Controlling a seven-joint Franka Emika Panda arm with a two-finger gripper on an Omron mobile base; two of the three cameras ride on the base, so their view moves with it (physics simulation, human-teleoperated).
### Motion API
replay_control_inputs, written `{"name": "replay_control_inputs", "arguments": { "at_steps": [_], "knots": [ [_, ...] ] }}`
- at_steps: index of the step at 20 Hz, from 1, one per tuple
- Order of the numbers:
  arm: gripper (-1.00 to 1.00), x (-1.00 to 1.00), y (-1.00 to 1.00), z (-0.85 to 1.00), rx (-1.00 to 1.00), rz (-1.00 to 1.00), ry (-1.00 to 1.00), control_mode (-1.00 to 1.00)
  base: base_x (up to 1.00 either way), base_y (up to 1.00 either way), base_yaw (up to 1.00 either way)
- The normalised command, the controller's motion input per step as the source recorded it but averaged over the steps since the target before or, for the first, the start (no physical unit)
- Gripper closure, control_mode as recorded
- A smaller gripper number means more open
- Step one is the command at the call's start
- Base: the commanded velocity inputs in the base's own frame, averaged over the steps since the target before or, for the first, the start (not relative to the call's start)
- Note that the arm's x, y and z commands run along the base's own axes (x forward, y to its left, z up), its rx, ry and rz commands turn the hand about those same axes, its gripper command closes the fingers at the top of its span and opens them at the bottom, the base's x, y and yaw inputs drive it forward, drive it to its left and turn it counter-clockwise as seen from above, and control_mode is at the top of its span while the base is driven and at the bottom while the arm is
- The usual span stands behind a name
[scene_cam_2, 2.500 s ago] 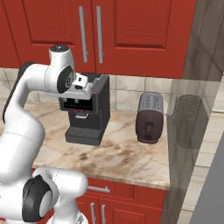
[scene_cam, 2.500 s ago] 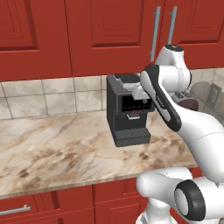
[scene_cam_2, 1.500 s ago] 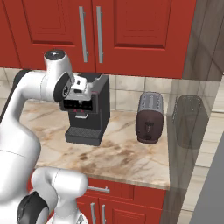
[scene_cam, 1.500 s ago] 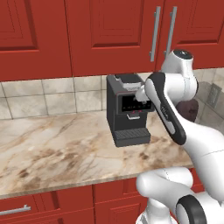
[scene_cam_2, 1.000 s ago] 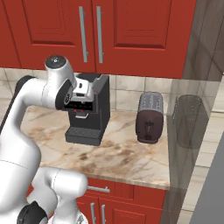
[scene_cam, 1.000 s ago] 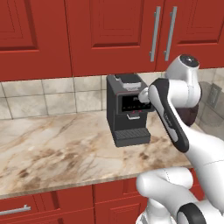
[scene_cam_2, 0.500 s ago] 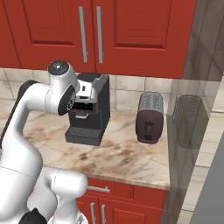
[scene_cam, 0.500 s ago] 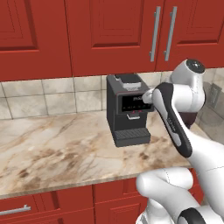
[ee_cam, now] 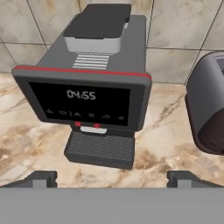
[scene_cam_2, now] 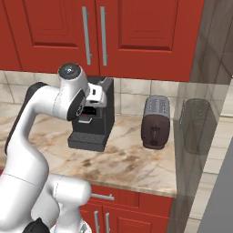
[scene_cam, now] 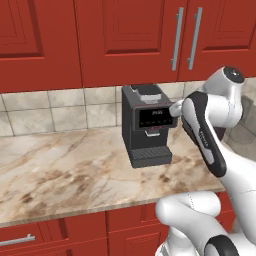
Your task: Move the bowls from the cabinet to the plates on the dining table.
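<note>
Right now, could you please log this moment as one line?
gripper: open, empty | facing: coffee machine | cabinet: doors shut | toaster: beside machine

- A beige-brown veined marble counter (scene_cam: pixel 65 175) spans the lower half of the left base view, with short red drawer fronts (scene_cam: pixel 55 235) beneath it.
- A pale square-tiled backsplash (scene_cam: pixel 50 107) runs across mid-frame.
- A dark grey coffee machine (scene_cam: pixel 145 125) stands right of centre.
- A dark rounded toaster (scene_cam_2: pixel 154 122) sits centre-right in the right base view.

Even, bright render; perhaps slightly soft.
</note>
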Motion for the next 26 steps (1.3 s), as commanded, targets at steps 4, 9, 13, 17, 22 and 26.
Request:
{"name": "replay_control_inputs", "arguments": {
  "at_steps": [4,9,13,17,22,26],
  "knots": [
    [-1.0,0.0,-0.11,0.2,0.01,0.0,0.0,-1.0,0.0,0.0,0.0],
    [-1.0,0.0,-0.01,0.32,0.0,-0.04,0.0,-1.0,0.0,0.0,0.0],
    [-1.0,0.0,0.0,0.37,0.0,-0.07,0.0,-1.0,0.0,0.0,0.0],
    [-1.0,-0.08,-0.03,0.34,0.0,-0.08,-0.02,-1.0,0.0,0.0,0.0],
    [-1.0,-0.18,-0.24,0.23,0.01,-0.05,-0.01,-1.0,0.0,0.0,0.0],
    [-1.0,-0.05,-0.33,0.29,0.0,-0.03,0.0,-1.0,0.0,0.0,0.0]
  ]
}}
